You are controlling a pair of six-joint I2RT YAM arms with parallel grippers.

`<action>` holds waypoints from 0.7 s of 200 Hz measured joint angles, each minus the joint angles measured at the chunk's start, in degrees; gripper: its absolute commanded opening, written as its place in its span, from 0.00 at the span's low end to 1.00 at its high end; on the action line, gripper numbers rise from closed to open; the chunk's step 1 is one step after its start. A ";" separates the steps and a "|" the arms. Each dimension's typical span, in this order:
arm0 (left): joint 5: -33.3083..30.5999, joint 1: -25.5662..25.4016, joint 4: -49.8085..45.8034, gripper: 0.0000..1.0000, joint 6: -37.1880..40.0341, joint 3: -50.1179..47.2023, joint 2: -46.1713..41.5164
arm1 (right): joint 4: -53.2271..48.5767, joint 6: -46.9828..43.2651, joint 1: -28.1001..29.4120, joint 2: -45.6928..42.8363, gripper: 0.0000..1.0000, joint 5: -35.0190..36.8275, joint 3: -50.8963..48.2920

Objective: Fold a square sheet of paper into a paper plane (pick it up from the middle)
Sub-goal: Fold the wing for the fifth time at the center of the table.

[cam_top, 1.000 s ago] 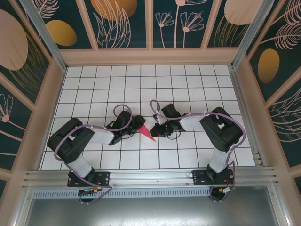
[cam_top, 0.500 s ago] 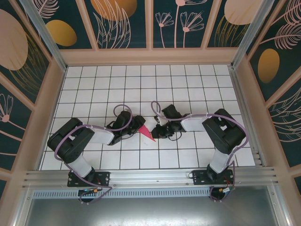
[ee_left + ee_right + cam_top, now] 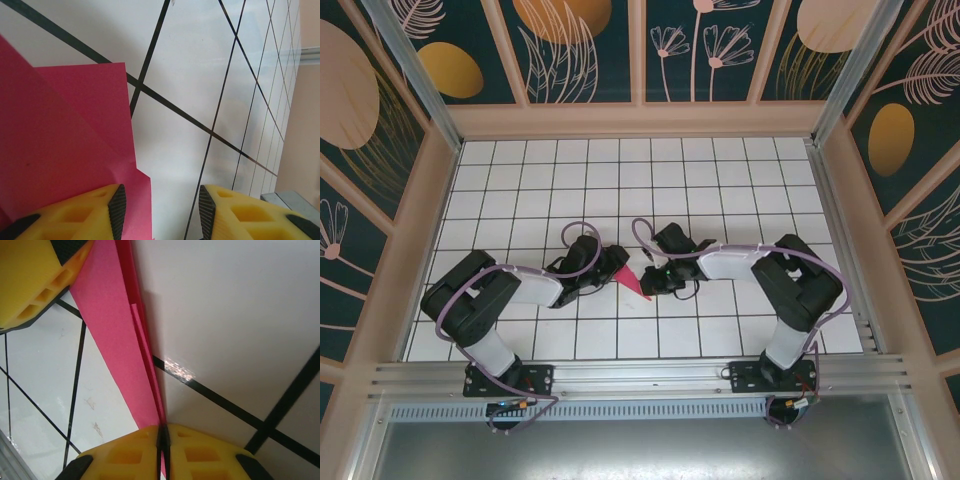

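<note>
Middle of the tabletop (image 3: 720,180), a little toward its near edge, the paper plane (image 3: 633,283) lay between the two grippers. The right gripper (image 3: 162,442) was pinched tight on the folded edge near the point, pads meeting with pink between them. The left gripper (image 3: 160,205) stood wide, one finger (image 3: 75,212) over the paper's edge, nothing clamped. It looked like a crease being set. My call: hold the pinch square on the fold line and let the left side pin the paper flat, no tugging, or the layers could slip apart. Both arms were folded low, elbows out, forearms angled inward, wrists close over the tabletop.
</note>
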 measured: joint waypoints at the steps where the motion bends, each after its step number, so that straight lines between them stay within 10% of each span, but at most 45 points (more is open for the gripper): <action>1: 0.00 0.02 -0.02 0.46 -0.02 0.00 0.00 | -0.09 0.00 -0.02 -0.07 0.14 0.04 0.00; 140: 0.04 0.17 -0.57 0.46 0.02 0.42 0.15 | 4.94 0.42 -0.63 -0.17 0.06 -11.61 0.87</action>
